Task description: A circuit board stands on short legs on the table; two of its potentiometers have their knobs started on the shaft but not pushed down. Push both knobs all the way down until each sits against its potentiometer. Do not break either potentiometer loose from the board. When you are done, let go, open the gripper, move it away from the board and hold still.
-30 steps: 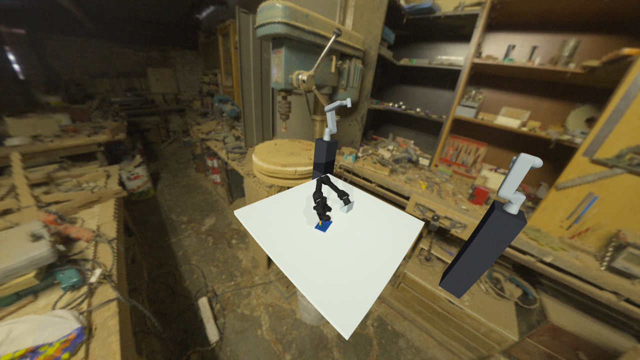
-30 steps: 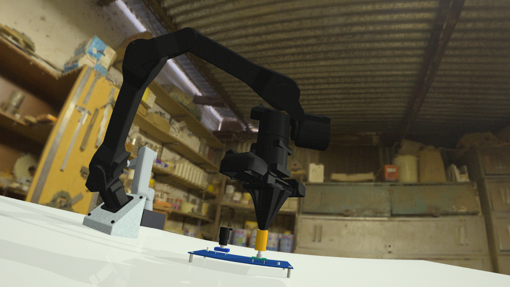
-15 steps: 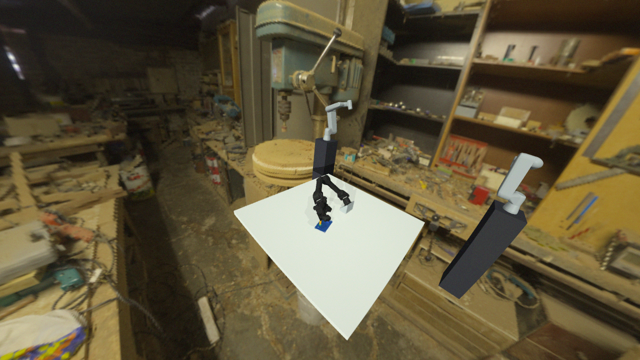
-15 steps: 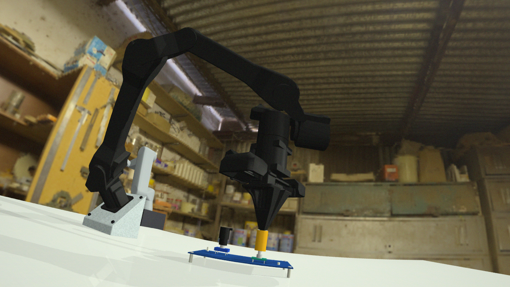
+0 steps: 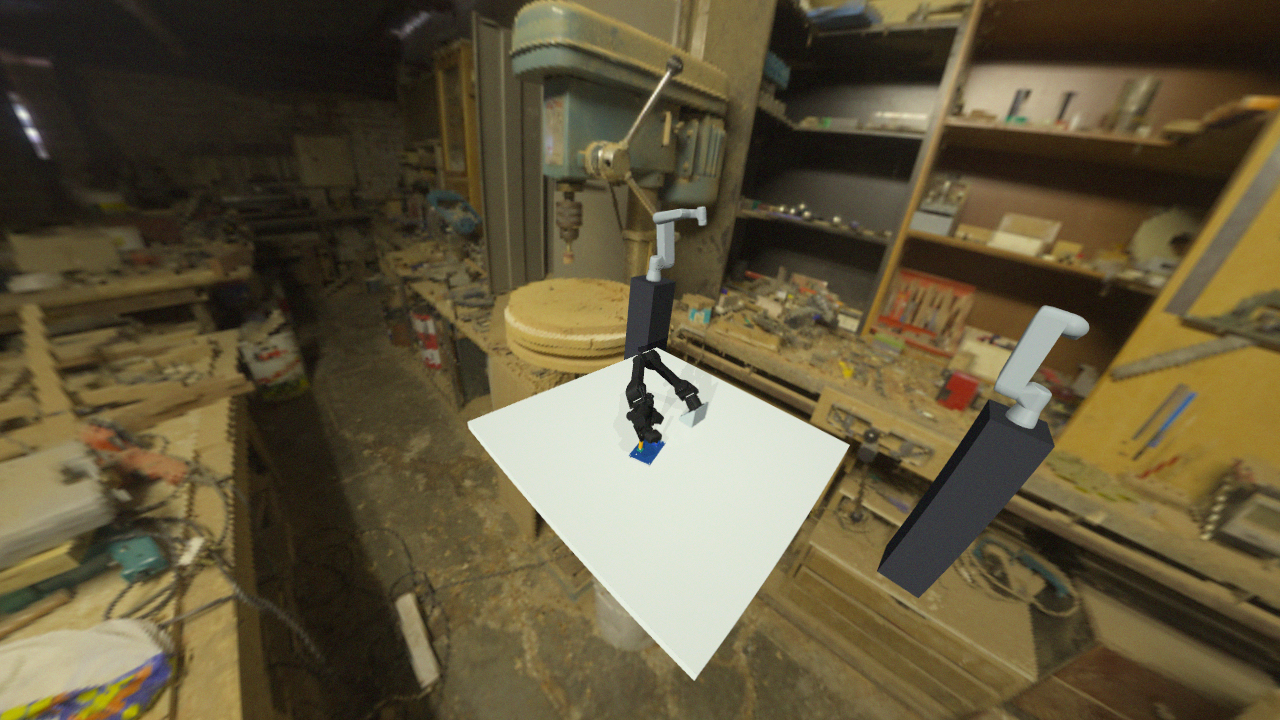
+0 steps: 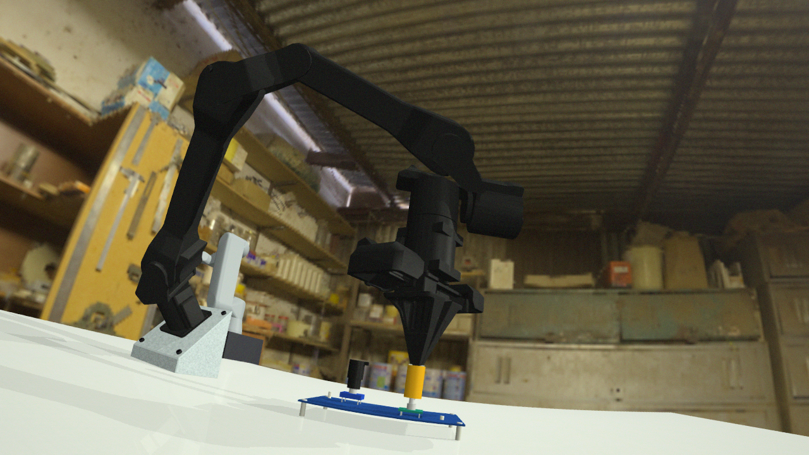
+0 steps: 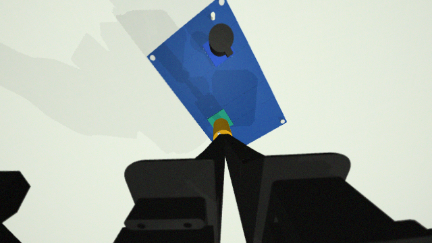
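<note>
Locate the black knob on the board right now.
In the wrist view the black knob stands at the far end of the blue circuit board, opposite the yellow knob under the shut fingers; it looks raised on its shaft.

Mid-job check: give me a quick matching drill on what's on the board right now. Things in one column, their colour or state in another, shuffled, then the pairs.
Things:
1. yellow knob
2. black knob
3. gripper
4. circuit board

States:
A. shut, holding nothing, tip down on top of a knob
B. blue, raised off the table on short legs
C. untouched, over the blue potentiometer
D. under the fingertips, over the green potentiometer, a stretch of shaft showing below it

Pairs: 1-D, 2-C, 3-A, 4-B
</note>
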Available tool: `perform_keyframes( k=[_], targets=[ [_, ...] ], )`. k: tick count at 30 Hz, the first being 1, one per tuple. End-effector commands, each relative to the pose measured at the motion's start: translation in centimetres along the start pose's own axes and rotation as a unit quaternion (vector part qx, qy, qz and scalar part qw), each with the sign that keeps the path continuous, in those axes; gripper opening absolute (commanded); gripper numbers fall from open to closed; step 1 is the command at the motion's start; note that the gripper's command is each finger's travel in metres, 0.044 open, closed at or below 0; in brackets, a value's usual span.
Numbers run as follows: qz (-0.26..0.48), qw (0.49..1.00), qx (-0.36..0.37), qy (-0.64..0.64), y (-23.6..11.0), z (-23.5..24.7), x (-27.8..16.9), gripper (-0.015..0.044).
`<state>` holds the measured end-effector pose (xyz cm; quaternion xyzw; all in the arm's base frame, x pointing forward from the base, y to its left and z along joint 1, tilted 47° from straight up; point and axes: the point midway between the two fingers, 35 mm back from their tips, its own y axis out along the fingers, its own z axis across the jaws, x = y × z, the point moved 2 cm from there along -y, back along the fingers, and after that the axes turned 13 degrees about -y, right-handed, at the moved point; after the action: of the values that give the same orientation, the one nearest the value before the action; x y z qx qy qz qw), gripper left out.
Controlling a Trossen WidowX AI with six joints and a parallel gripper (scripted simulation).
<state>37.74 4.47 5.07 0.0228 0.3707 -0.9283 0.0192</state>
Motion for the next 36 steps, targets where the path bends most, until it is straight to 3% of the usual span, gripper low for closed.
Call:
perform_keyframes(
  k=[1,36],
  targets=[
    [-0.001,1.000,0.001,0.003,0.50,0.22,-0.13,0.0000],
    [-0.001,1.000,0.001,0.003,0.90,0.22,-0.13,0.0000]
  ],
)
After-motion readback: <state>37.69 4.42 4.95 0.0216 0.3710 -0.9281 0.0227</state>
